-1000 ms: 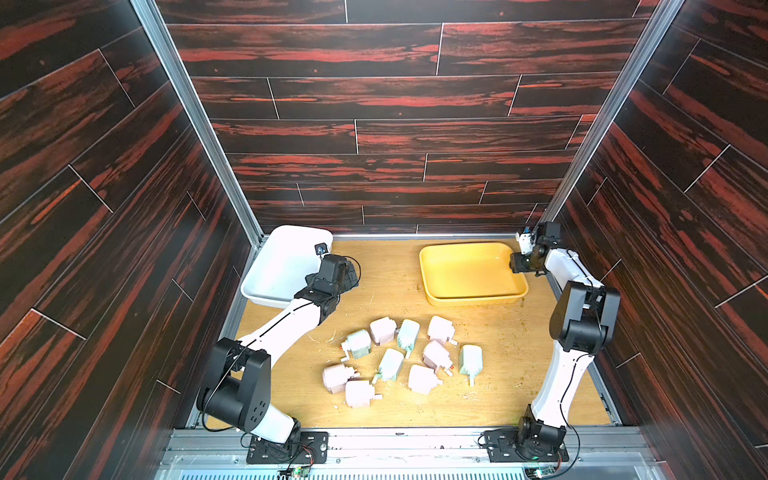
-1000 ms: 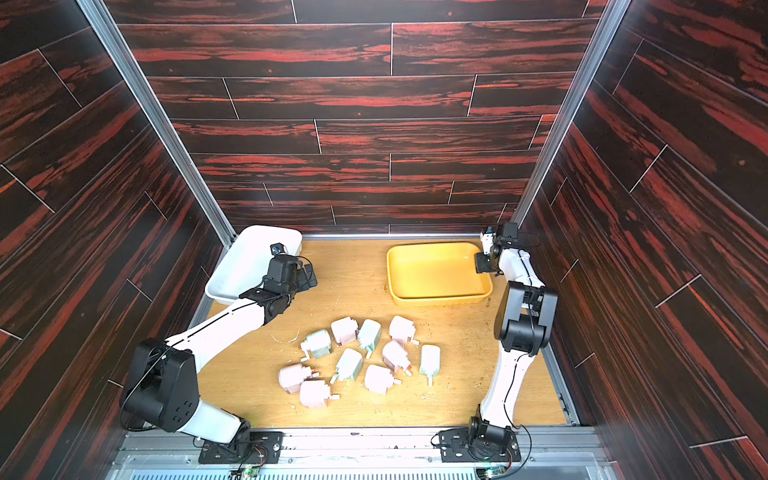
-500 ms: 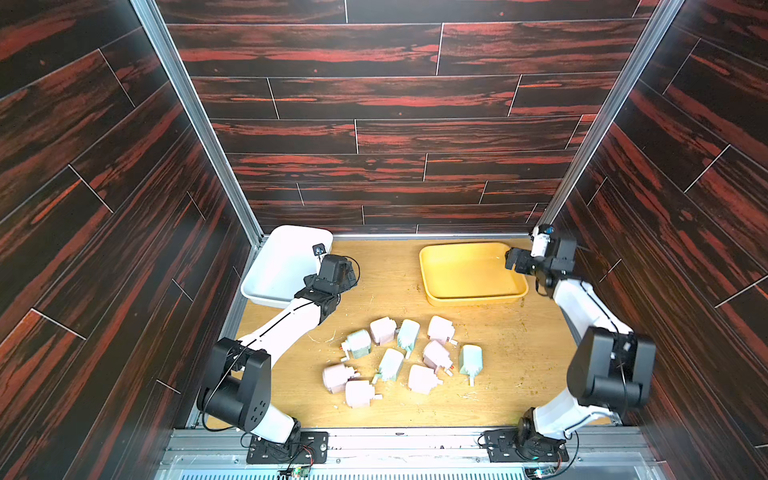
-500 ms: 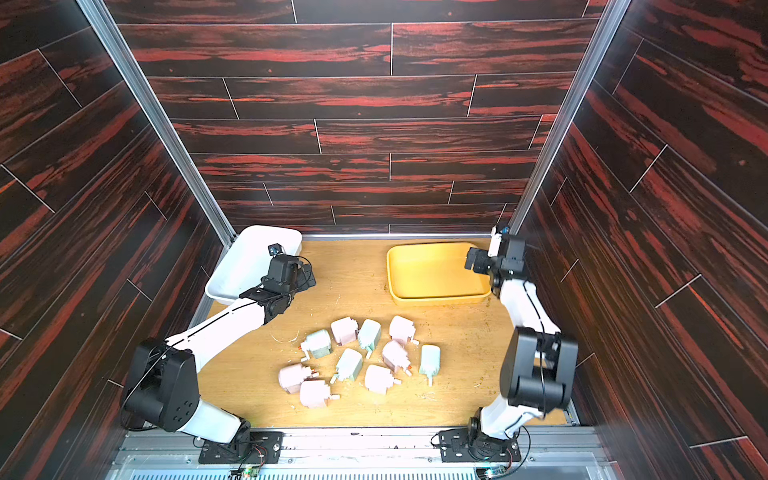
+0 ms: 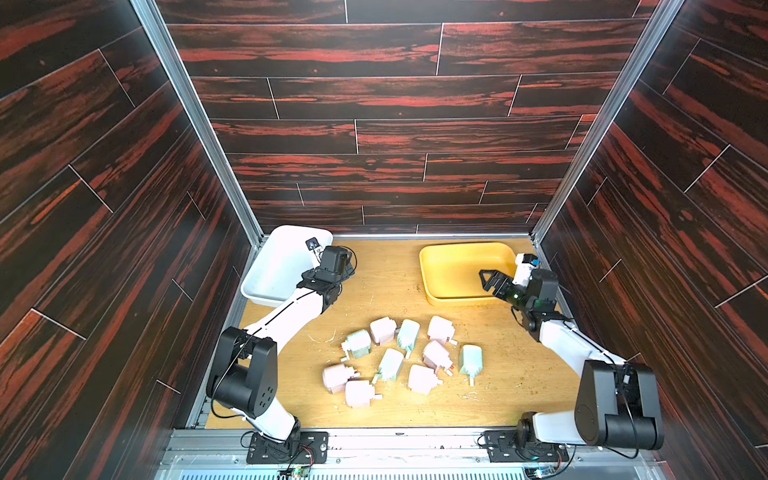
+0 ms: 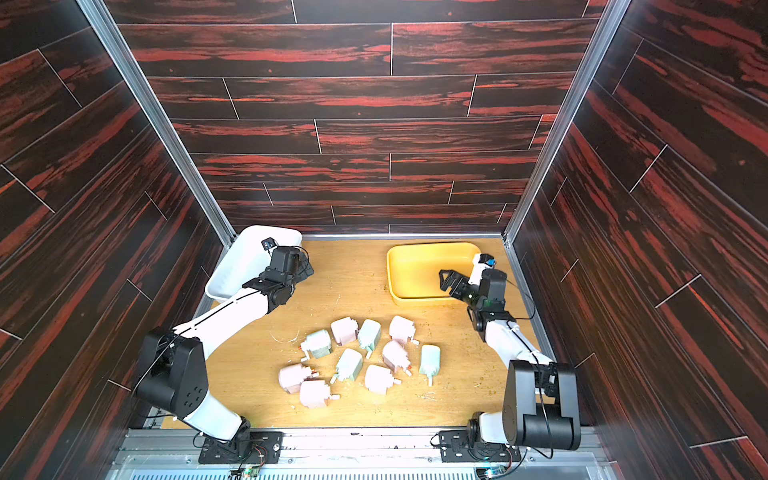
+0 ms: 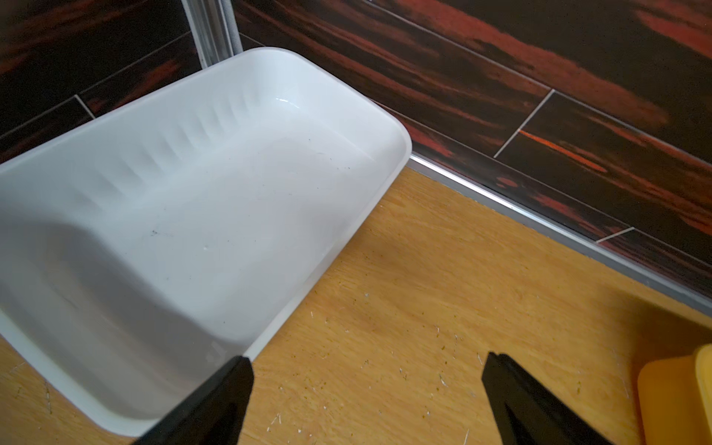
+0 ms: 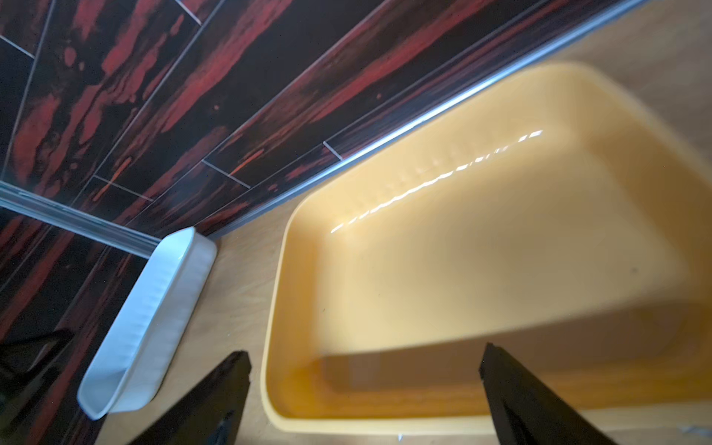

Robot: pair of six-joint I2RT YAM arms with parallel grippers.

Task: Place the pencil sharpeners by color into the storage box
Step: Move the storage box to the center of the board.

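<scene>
The pencil sharpeners [image 5: 399, 355], small rounded blocks in pale pink and pale mint green with short white crank stubs, lie scattered in a loose cluster on the middle of the wooden counter [image 5: 386, 282], some touching. Beyond them stand a white storage box [image 5: 274, 266] at the far left corner and a yellow storage box [image 5: 457, 270] at the far right. The left tool [image 7: 366, 385] hangs released just beside the white box; the right tool [image 5: 490, 282] is spread wide over the yellow box, grasping nothing.

Dark red-streaked wood-plank walls [image 5: 390, 124] with aluminium corner posts [image 5: 199, 124] around a scuffed pale wooden tabletop [image 5: 386, 282].
</scene>
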